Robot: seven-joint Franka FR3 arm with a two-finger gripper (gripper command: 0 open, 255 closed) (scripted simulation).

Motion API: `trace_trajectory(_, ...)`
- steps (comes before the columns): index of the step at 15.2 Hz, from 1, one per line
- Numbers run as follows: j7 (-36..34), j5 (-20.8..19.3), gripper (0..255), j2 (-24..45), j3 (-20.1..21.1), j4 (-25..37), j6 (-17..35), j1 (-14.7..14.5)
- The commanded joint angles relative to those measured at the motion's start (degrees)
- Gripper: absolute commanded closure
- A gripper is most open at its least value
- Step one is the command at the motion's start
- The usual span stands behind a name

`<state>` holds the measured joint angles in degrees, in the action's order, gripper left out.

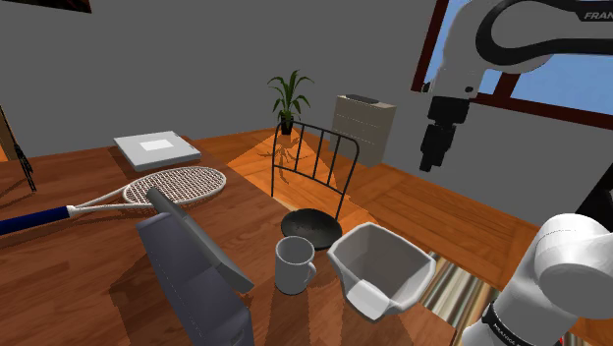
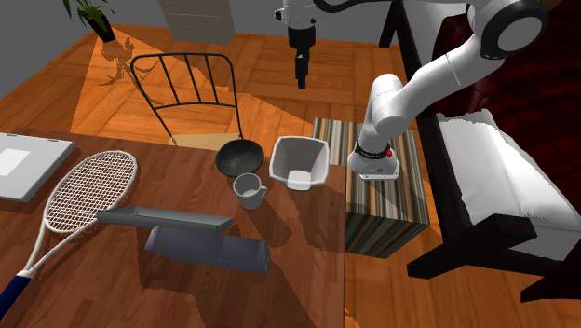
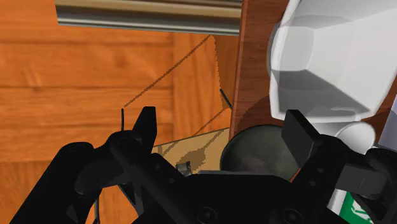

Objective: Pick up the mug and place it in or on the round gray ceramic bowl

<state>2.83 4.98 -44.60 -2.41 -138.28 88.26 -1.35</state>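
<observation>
So far nothing of the task looks done. The white mug (image 1: 295,265) stands upright on the wooden surface (image 1: 79,260), its handle turned toward the white tub (image 1: 378,265) beside it, and nothing is holding it. The round dark gray bowl (image 1: 310,227) sits just behind the mug in the shoulder view, close to it but seemingly not touching, and it has nothing inside. The gripper (image 1: 433,157) hangs high in the air, well apart from both. In the wrist view it looks down roughly over the edge of the surface, by the wire chair (image 1: 314,167), with part of the bowl and the tub below it. The fingers (image 3: 146,130) are spread wide with nothing between them. By my reading every step is left: move the arm over the mug, come down, close on its wall or rim, lift it, and carry it the short way to the bowl. The tub crowds the mug on one side and the bowl on another, so the descent has little room for error. The racket (image 1: 147,189) and the gray folded case (image 1: 192,270) lie off to the side, out of the way.
</observation>
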Motion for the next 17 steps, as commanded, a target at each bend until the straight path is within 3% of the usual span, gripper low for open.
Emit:
trace_trajectory(1, 0.0, 0.0, 0, 0.0, 0.0, 0.0, 0.0, 0.0)
trace_trajectory(9, -8.0, 5.35, 0, 7.95, 8.61, -2.62, 12.07, -3.35)
trace_trajectory(17, -16.04, 7.74, 0, 20.73, 16.84, -0.18, 23.99, -5.77)
